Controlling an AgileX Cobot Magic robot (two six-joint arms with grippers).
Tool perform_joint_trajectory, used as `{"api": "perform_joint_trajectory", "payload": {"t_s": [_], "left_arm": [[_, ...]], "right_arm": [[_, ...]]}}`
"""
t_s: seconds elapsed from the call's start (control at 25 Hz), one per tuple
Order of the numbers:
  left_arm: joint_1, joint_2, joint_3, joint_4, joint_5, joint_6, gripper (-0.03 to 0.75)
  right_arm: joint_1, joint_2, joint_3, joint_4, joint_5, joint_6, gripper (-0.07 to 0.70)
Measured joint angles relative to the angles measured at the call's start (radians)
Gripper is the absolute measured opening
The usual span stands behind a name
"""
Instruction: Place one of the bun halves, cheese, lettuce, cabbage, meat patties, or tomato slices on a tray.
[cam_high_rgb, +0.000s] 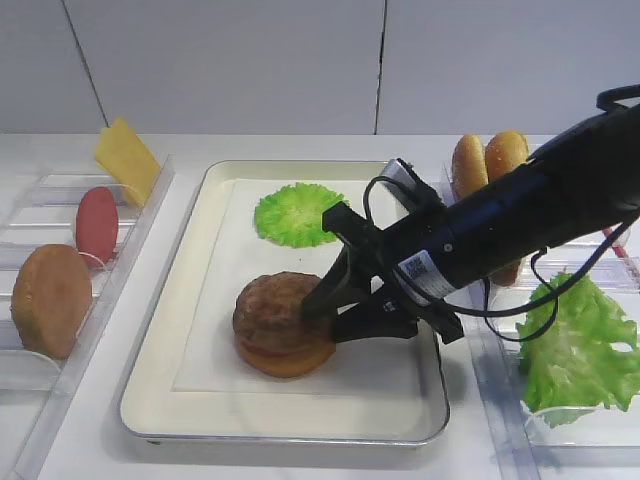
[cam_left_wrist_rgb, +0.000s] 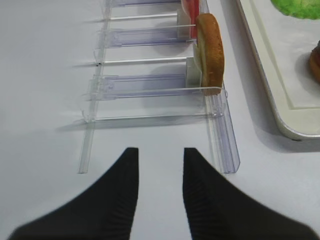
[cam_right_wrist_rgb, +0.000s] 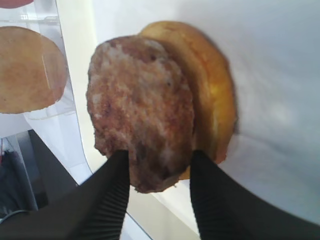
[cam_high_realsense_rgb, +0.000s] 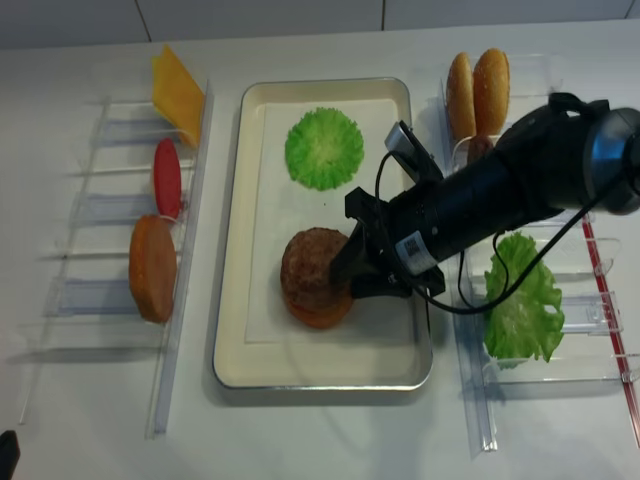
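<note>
Right wrist view shows the meat patty (cam_right_wrist_rgb: 142, 112) very close: a round brown disc with a rough, grainy surface and pale patches. It lies on a smooth golden bun half (cam_right_wrist_rgb: 212, 95), shifted a little to one side so the bun edge shows. The two black ribbed fingers (cam_right_wrist_rgb: 112, 200) of the right gripper (cam_right_wrist_rgb: 159, 172) stand on both sides of the near edge of the patty; the jaws are half apart and seem to clasp this edge, though firm contact is hard to confirm. In the exterior high view, patty and bun lie directly at the tips of the right gripper (cam_high_rgb: 330, 310), on the white paper inside the tray (cam_high_rgb: 200, 420). Beyond the gripper on the tray lies a round green ruffled leaf (cam_high_rgb: 296, 213). A white sticker (cam_high_rgb: 418, 272) with a small square code is on the arm; the writing is too small to read. The left gripper (cam_left_wrist_rgb: 159, 172) hovers over the bare table with its jaws apart, holding nothing.
</note>
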Motion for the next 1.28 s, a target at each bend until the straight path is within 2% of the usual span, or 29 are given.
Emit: {"api": "perform_joint_trajectory", "payload": {"t_s": [0.2, 0.52, 0.84, 1.0, 1.12, 1.28], "left_arm": [[0.000, 0.000, 0.000, 0.000, 0.000, 0.000, 0.205], [0.000, 0.000, 0.000, 0.000, 0.000, 0.000, 0.205], [0.000, 0.000, 0.000, 0.000, 0.000, 0.000, 0.205], [0.000, 0.000, 0.000, 0.000, 0.000, 0.000, 0.205], [0.000, 0.000, 0.000, 0.000, 0.000, 0.000, 0.205], [0.000, 0.000, 0.000, 0.000, 0.000, 0.000, 0.205]], "right_arm": [[0.000, 0.000, -0.066, -0.089, 0.004, 0.071, 0.340], [0.000, 0.002, -0.103, -0.194, 0.075, 0.160, 0.340], [0.000, 0.002, -0.174, -0.301, 0.107, 0.248, 0.340], [0.000, 0.002, -0.247, -0.328, 0.188, 0.281, 0.340], [0.000, 0.002, -0.305, -0.368, 0.277, 0.318, 0.340], [0.000, 0.002, -0.371, -0.419, 0.307, 0.352, 0.340]]}}
